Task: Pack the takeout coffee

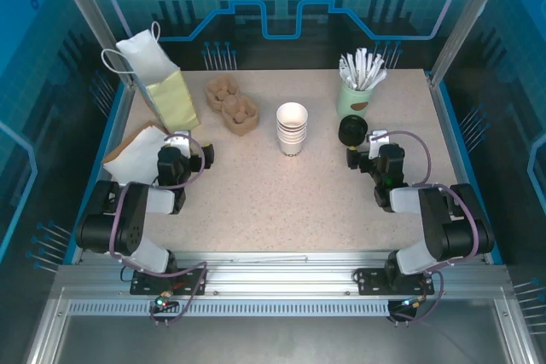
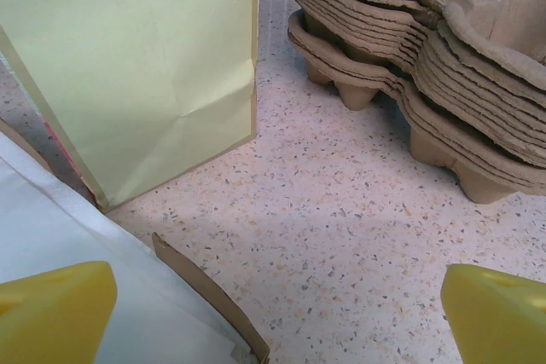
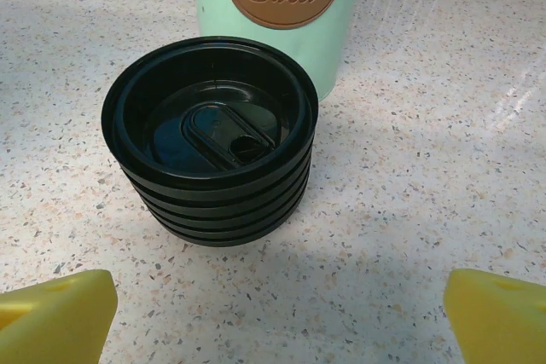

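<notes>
The takeout coffee is out of view. A stack of white paper cups (image 1: 292, 128) stands mid-table. A stack of black lids (image 1: 352, 130) sits just ahead of my right gripper (image 1: 365, 147); in the right wrist view the lids (image 3: 209, 138) lie beyond the open gripper (image 3: 277, 317), whose yellow fingertips (image 3: 55, 317) are far apart and hold nothing. My left gripper (image 1: 192, 147) is open too (image 2: 277, 313), over bare table beside a flat white bag (image 2: 51, 236).
An upright white bag with a green side (image 1: 162, 74) (image 2: 145, 66) stands at the back left. Beside it lie stacked brown cup carriers (image 1: 232, 104) (image 2: 426, 40). A mint "Sweet" container (image 3: 273, 14) holding white sticks (image 1: 363, 66) stands behind the lids.
</notes>
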You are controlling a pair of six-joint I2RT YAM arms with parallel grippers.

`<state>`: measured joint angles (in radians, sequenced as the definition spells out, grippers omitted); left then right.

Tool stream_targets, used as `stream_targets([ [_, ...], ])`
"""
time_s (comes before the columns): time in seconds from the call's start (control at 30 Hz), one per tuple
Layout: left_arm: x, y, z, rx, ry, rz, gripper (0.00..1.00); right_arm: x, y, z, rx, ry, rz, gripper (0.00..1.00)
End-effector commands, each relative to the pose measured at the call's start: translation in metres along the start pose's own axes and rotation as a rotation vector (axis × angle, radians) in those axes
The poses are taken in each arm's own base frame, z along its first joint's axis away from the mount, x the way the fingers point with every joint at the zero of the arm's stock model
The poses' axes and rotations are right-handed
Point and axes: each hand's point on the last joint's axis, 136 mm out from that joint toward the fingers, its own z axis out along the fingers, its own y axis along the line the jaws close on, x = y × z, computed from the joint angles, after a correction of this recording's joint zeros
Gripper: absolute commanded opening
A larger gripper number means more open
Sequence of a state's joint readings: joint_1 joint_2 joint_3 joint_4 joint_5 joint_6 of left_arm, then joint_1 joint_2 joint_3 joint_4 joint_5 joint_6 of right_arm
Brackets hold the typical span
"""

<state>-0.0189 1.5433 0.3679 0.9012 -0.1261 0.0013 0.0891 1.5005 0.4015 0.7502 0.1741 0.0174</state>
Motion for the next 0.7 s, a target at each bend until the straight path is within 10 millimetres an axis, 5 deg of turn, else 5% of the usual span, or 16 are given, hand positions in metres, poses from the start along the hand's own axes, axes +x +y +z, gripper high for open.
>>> stream_targets([
  [0.0, -0.0059, -0.0052, 0.0026, 0.022, -0.011, 0.014, 0.99, -0.0142, -0.0015, 0.0019, -0.003, -0.044, -0.002, 1.0],
  [0.67, -0.0059, -0.0044, 0.0033, 0.038, -0.005, -0.003, 0.99, -0.0142, -0.0019, 0.002, -0.002, -0.043, -0.001, 1.0],
])
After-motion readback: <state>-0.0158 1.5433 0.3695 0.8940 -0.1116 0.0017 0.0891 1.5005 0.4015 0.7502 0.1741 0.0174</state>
